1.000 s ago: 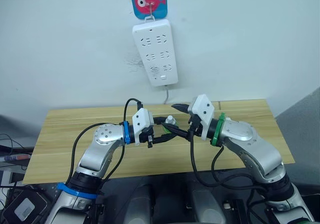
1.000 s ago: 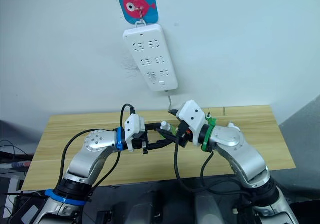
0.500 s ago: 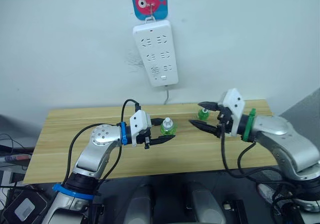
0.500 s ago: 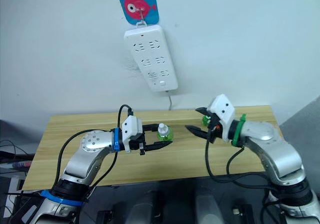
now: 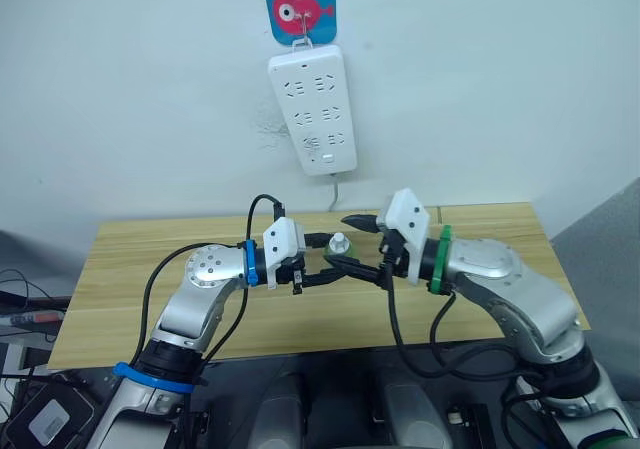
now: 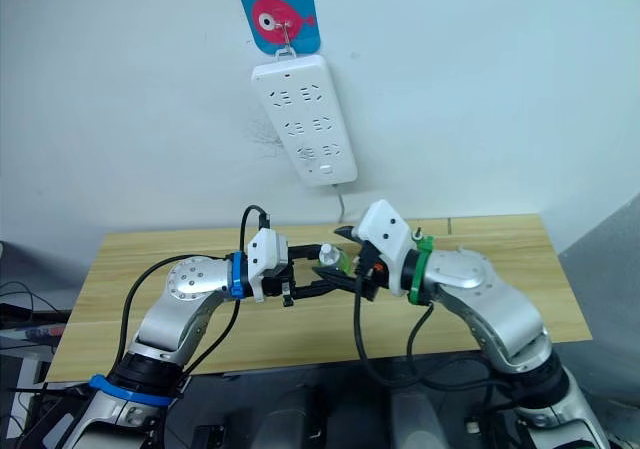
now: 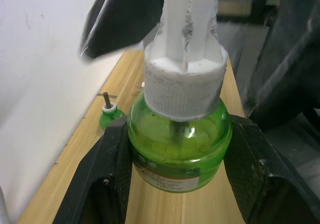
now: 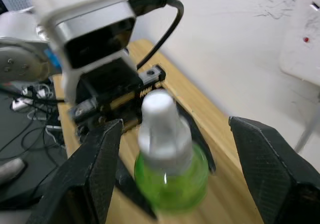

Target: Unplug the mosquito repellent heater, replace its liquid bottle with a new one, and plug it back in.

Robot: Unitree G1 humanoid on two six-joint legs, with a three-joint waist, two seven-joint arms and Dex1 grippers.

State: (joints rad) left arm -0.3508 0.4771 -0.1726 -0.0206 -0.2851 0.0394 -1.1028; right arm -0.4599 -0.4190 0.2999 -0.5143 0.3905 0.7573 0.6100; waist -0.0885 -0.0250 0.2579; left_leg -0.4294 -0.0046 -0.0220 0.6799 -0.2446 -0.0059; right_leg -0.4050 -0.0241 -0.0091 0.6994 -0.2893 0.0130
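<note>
A green liquid bottle (image 5: 341,253) with a white cap (image 7: 185,74) is held above the wooden table (image 5: 130,259), my left gripper (image 5: 337,257) shut on its round body (image 7: 179,149). My right gripper (image 5: 351,245) stands open from the opposite side, its two fingers (image 8: 102,174) spread wide on either side of the cap without touching it. A second small green bottle (image 7: 107,115) stands on the table near the wall. The mosquito repellent heater is out of view.
A long white power strip (image 5: 312,109) hangs on the wall above the table from a hook on a blue fish card (image 5: 300,4), with nothing plugged in. Its cord (image 5: 333,191) drops behind the table. Cables lie at the far left (image 5: 25,319).
Half a second ago my right gripper was off to the right of the held bottle; it has since moved back beside it. The left gripper kept its hold.
</note>
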